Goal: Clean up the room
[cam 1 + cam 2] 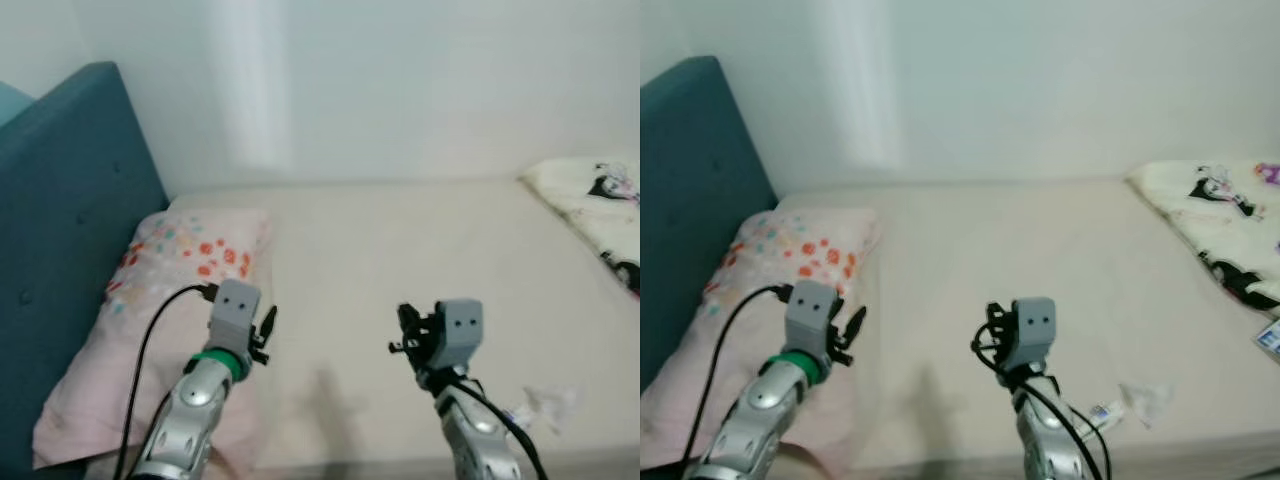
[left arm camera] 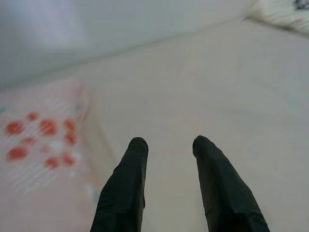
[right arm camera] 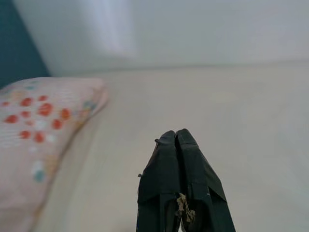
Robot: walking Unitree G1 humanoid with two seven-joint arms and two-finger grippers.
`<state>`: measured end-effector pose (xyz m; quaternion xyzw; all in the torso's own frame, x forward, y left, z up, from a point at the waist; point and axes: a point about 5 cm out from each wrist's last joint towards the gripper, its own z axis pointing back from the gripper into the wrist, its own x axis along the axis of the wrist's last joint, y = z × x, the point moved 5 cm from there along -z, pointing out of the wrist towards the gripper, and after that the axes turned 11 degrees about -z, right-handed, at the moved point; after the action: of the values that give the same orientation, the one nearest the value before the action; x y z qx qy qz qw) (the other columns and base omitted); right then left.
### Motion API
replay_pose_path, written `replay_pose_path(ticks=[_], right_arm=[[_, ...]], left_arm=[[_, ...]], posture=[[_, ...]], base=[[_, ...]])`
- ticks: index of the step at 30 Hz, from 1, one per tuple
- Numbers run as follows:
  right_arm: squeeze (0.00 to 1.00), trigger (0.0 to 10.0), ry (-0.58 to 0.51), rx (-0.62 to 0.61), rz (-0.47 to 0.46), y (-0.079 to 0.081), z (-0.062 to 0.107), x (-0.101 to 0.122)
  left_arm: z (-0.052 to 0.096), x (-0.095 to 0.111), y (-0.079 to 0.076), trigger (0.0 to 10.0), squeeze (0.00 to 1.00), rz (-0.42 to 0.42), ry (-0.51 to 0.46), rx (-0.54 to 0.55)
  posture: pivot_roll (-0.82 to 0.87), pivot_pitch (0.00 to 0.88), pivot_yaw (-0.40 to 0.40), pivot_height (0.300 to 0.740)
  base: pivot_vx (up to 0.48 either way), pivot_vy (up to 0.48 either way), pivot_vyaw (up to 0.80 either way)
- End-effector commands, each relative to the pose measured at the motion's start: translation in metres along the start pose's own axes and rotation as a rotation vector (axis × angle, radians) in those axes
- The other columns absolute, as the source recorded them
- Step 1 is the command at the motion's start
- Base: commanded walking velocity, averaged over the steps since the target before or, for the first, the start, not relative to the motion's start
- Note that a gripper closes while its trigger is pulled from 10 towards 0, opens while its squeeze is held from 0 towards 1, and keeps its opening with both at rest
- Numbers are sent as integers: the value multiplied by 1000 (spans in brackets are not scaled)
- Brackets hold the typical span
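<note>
A crumpled wrapper [image 1: 1137,402] is seen near the front edge of the bed [image 1: 1040,250], just to the right of the right gripper [image 3: 176,137], whose 2 fingers are pressed together on nothing. The left gripper [image 2: 166,145], fingers parted and empty, is held beside the pillow [image 1: 790,250] at the bed's left edge, so the right arm is judged nearer.

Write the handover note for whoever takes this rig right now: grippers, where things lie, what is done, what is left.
Left gripper: open, holding nothing, raised over the bed beside the pink flowered pillow.
Right gripper: shut, nothing visibly held, raised over the bare mattress.
Things: pillow lies at the teal headboard; a white printed blanket is bunched at the bed's right end; a clear wrapper lies near the front edge by the right arm.
Done: nothing picked up, as far as can be seen.
Left: likely remove the wrapper and straighten the blanket.
</note>
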<state>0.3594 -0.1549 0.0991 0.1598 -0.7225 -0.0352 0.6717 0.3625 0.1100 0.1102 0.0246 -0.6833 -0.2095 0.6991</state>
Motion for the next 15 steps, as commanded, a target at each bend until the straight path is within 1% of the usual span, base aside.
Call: replay_pose_path(ticks=[1, 4, 15], right_arm=[[0, 10000, 13, 5, -21, 5, 2, -7], [0, 10000, 13, 5, -21, 5, 2, -7], [0, 10000, 13, 7, -24, 6, 3, -8]], left_arm=[[3, -11, 4, 10000, 0, -9, 34, 7], [3, -11, 3, 10000, 0, -9, 34, 7], [2, -12, 3, 10000, 0, -10, 32, 5]], posture=[[-146, 16, 73, 740], [-146, 17, 74, 740], [-148, 21, 77, 740]], base=[[0, -322, 0], [0, -321, 0], [0, -406, 0]])
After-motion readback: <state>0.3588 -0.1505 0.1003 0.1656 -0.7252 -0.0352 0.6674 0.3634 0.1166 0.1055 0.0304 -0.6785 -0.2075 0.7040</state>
